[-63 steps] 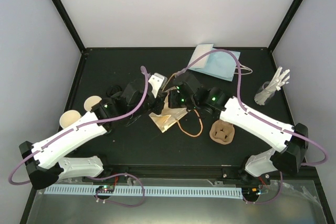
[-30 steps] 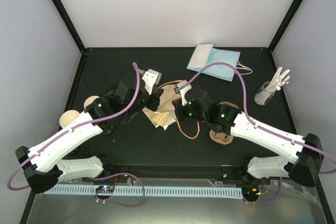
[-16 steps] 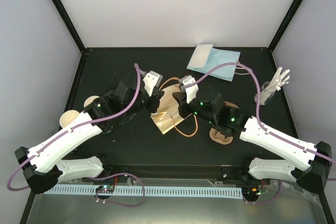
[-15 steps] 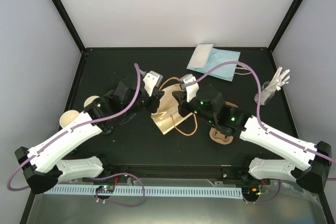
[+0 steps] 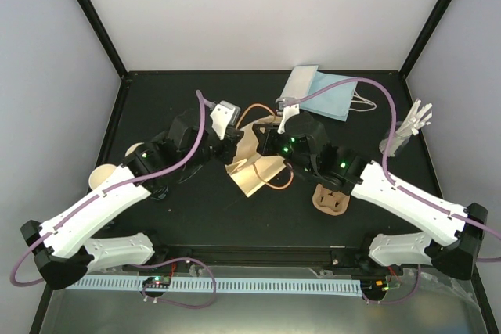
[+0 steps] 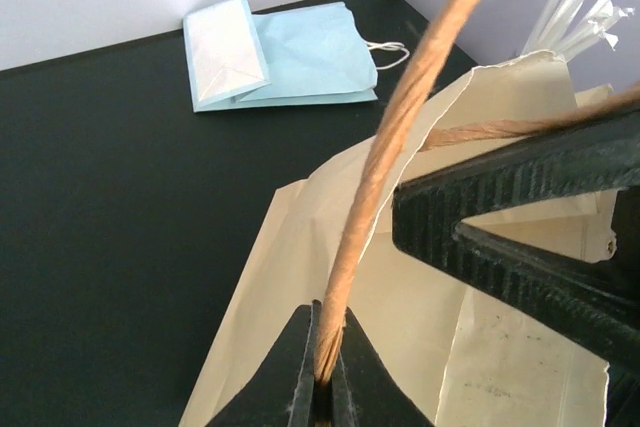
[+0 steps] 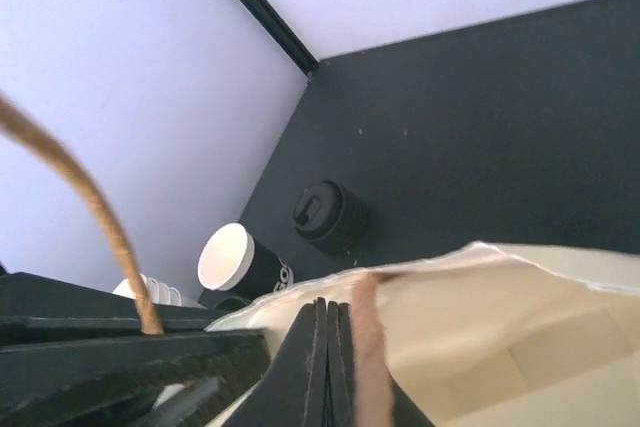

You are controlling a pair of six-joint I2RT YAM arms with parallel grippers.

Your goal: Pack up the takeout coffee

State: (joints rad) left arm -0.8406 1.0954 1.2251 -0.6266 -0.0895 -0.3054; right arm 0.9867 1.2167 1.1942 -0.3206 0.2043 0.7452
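step: opening the tan paper bag [image 5: 254,163] by its twisted-paper rope handles [image 6: 400,117]; judged early, nothing packed yet.
how to do it well: pull the two handles apart evenly and upward so the mouth spreads without tearing; keep the bag's base on the black table [image 5: 196,209].
left gripper [image 6: 322,387]: closed tight on one rope handle, far side of the bag.
right gripper [image 7: 325,362]: closed, pinching the bag's top edge beside the other handle.
arm pose: both arms reach inward from the near edge, wrists meeting over the bag.
takeout coffee: small cup with round black lid [image 7: 330,215], standing on the table left of the bag, beyond it in the right wrist view, untouched.
far of bag: flat light-blue paper bag [image 5: 321,93].
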